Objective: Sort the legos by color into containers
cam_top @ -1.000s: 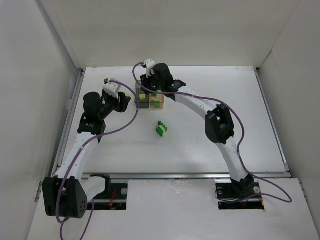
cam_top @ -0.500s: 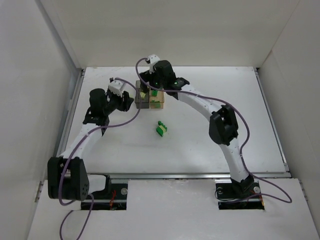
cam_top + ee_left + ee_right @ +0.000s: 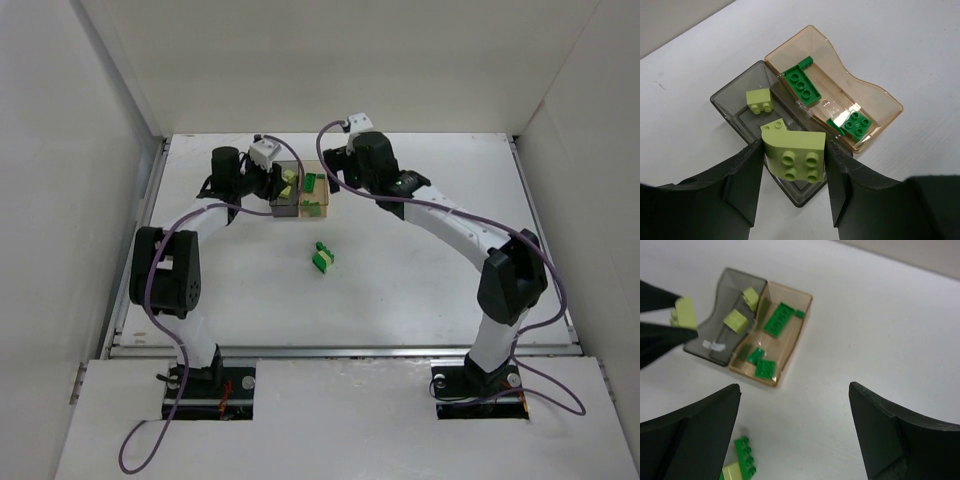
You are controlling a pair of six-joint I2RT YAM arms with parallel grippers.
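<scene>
My left gripper (image 3: pixel 792 160) is shut on a pale yellow-green lego (image 3: pixel 794 154), held just above the near corner of the smoky grey container (image 3: pixel 727 102). Another pale lego (image 3: pixel 759 100) lies inside that bin. The tan container (image 3: pixel 883 98) stands against it and holds dark green legos (image 3: pixel 802 85). In the top view the left gripper (image 3: pixel 283 184) is at the grey container (image 3: pixel 287 207) and the right gripper (image 3: pixel 345 178) is just right of the tan container (image 3: pixel 318 210). My right gripper (image 3: pixel 794 390) is open and empty over bare table. A dark green lego (image 3: pixel 745 458) and a pale one (image 3: pixel 730 473) lie loose together.
The loose legos (image 3: pixel 323 258) lie on the white table in front of the bins. White walls (image 3: pixel 110 150) enclose the table on the left, back and right. The right arm's cable (image 3: pixel 440 205) arcs over the right half.
The right gripper opened and drew back to the right from above the bins. The left arm swung in from the left with the pale lego to the grey bin.
</scene>
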